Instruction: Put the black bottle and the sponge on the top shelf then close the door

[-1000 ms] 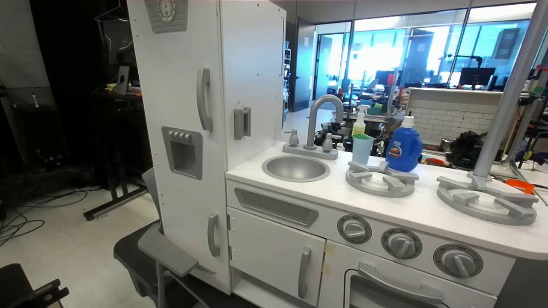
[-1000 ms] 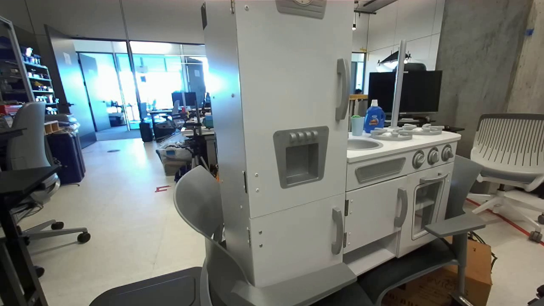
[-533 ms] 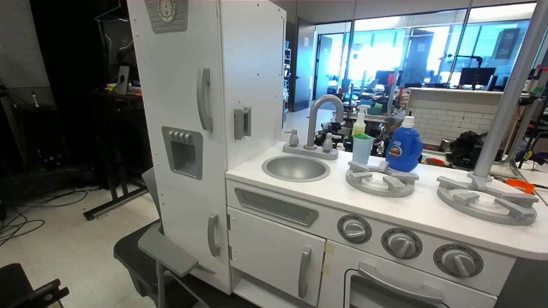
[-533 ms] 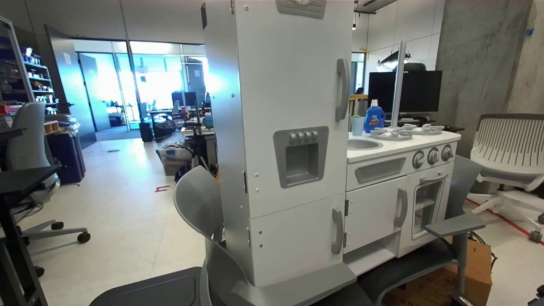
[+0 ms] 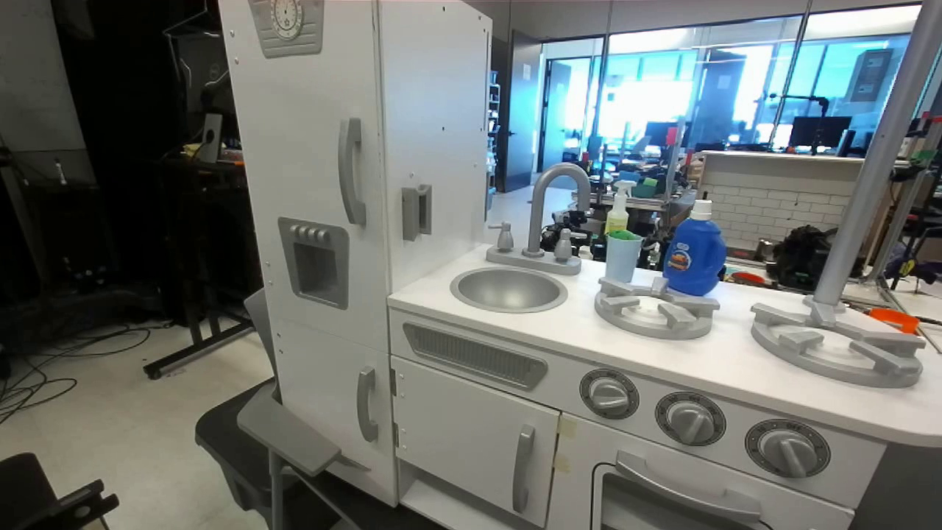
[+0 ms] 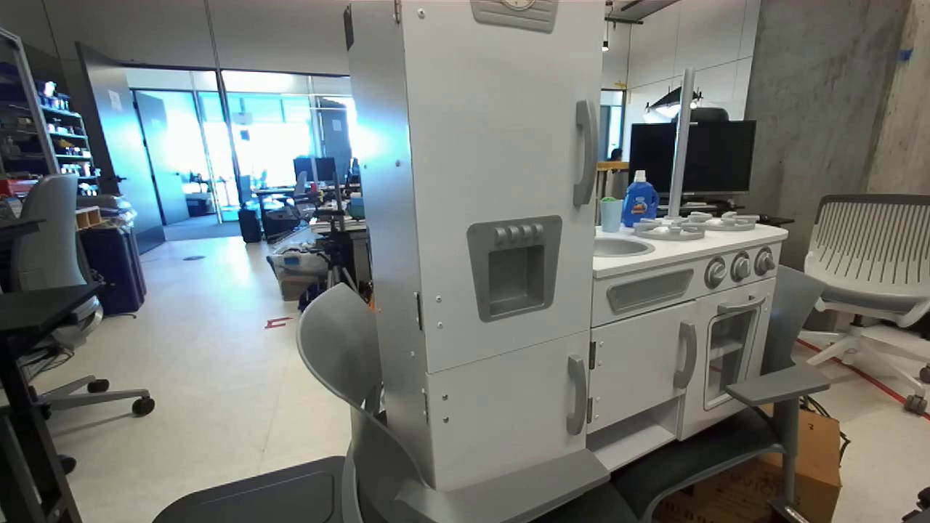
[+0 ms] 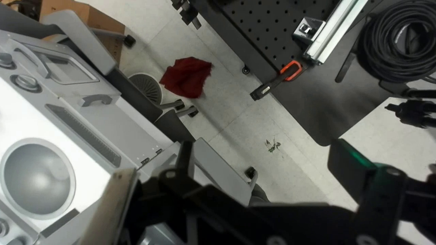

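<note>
The door (image 5: 302, 162) of the tall white cupboard stands shut in both exterior views (image 6: 501, 145), with its grey handle (image 5: 345, 171) and grey dispenser panel (image 6: 479, 269). The top shelf is hidden behind it. The black bottle and the sponge do not show in any view. My gripper (image 7: 267, 160) shows only in the wrist view. It is open, its fingers (image 7: 351, 166) wide apart, with only floor and part of a grey chair seen between them. It hangs above and in front of the toy kitchen, apart from the door handle.
On the counter are a sink (image 5: 508, 291), a light-blue cup (image 5: 623, 258), a blue bottle (image 5: 694, 254) and burner grates (image 5: 655, 324). Grey chairs (image 6: 501, 483) stand against the kitchen front. A black table (image 7: 313, 112) and a red cloth (image 7: 187, 76) show in the wrist view.
</note>
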`<state>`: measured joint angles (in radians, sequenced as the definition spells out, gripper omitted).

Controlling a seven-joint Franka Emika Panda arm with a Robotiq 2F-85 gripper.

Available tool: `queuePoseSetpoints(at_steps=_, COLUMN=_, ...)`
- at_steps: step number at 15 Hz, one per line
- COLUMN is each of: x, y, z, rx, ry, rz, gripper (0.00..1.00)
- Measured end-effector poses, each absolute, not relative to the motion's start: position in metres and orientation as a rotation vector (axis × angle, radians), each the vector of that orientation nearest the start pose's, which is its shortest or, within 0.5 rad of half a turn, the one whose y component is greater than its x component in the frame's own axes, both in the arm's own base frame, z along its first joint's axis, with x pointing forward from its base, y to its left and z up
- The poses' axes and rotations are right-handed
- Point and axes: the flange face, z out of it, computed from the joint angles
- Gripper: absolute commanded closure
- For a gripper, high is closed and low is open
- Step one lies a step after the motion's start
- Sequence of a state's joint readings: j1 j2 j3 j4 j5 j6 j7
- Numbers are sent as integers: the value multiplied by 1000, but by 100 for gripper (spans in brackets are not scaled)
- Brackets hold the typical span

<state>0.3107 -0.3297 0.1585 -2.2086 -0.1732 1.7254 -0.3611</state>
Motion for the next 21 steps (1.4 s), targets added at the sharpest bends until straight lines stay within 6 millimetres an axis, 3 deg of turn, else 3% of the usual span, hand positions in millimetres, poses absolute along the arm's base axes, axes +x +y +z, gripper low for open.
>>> queuePoseSetpoints(at_steps=6, x=323, y=133, z=442, rx=-3098, ry=-1309, rz=222, gripper=0)
queuePoseSetpoints(at_steps=9, x=299, y=100, z=423, rx=-3116, ry=-1204, rz=164, gripper=0)
queuePoseSetpoints(at_steps=12, x=299, y=90, z=418, rx=-3119, ry=-1161, rz=163, gripper=0)
queuePoseSetpoints(at_steps=21, x=299, y=90, z=418, rx=-3119, ry=-1161, rz=164, gripper=0)
